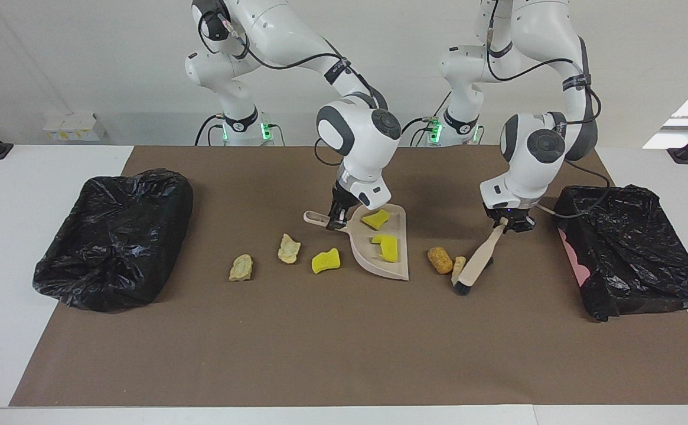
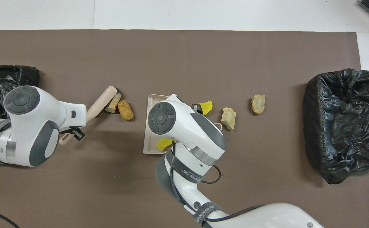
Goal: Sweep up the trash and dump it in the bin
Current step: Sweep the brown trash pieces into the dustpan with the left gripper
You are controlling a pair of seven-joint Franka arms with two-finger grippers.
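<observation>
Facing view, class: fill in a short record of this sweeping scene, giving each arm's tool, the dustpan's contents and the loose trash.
left tool: shut on the brush handle, bristles on the mat
right tool: shut on the dustpan handle
in dustpan: two yellow sponge chunks
against brush: golden-brown piece and beige piece, touching
loose, toward the right arm's end: yellow chunk, two beige lumps
bins: black-lined bin at each end

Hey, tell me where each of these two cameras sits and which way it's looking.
Facing view: high, across the table, looking at both arms, bases included; the right gripper holds the dustpan.
Overhead view: high above the robots' end, looking steeply down; only forearms and wrists show; the left gripper holds the brush.
Shared: dustpan, brush and trash, mirrored half a turn.
</observation>
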